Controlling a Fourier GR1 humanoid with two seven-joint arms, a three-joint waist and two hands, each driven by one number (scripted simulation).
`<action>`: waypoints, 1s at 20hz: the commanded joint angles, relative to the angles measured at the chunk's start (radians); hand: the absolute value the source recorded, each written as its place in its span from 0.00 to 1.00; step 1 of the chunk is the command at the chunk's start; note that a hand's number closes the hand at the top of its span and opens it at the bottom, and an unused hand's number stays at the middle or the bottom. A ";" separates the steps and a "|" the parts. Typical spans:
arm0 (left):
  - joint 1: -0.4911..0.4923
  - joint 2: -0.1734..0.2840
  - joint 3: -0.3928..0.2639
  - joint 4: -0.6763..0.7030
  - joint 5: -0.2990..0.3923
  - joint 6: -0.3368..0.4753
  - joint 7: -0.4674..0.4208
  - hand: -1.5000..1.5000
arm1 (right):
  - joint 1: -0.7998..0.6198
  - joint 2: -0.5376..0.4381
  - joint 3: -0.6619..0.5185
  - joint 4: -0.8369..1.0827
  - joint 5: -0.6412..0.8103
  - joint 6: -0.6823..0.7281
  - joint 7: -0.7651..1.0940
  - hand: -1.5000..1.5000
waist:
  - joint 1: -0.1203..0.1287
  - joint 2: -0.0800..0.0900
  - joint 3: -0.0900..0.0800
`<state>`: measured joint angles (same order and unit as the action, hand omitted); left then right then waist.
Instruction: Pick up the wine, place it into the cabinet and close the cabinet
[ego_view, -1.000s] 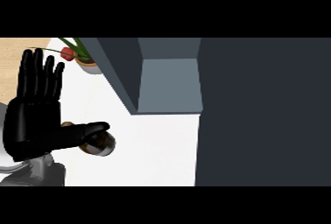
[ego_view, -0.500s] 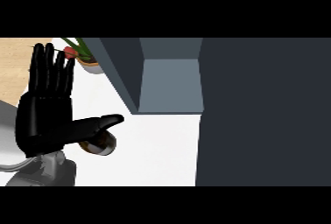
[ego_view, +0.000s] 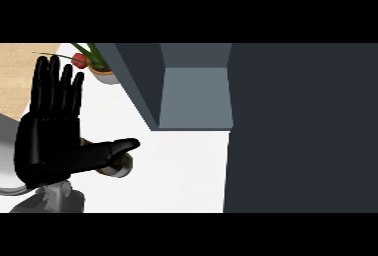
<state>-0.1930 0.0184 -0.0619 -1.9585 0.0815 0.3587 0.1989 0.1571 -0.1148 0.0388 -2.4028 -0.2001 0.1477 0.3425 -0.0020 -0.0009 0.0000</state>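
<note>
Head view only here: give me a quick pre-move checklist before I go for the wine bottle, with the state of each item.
1. Dark wine bottle on the white counter: ok, though the thumb covers most of it.
2. Black left hand open, fingers straight: ok.
3. Bottle held: not ok, no fingers curled round it.
4. Grey cabinet open, compartment showing: ok.
5. Right hand placed: cannot tell, it shows nowhere.
6. Potted plant with red flower apart from the bottle: ok, it stands at the far edge beside the cabinet.
</note>
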 joint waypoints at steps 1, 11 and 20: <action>-0.039 -0.009 -0.001 -0.016 -0.034 0.039 0.052 0.00 | 0.067 0.006 -0.029 -0.035 -0.055 0.054 -0.033 0.00 | -0.003 0.000 0.000; 0.136 -0.014 -0.064 -0.097 -0.107 0.068 0.032 0.00 | -0.009 0.015 -0.026 -0.084 -0.024 0.011 0.083 0.00 | 0.001 -0.001 0.000; 0.204 0.018 0.046 0.013 -0.011 -0.013 -0.107 0.00 | -0.004 0.066 0.005 -0.042 0.021 0.007 0.046 0.00 | 0.000 0.000 0.000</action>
<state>-0.0070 0.0253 -0.0650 -2.0106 0.0358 0.3829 0.1640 0.1225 -0.0744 0.0271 -2.4039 -0.1903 0.1634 0.3906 -0.0007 -0.0009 -0.0001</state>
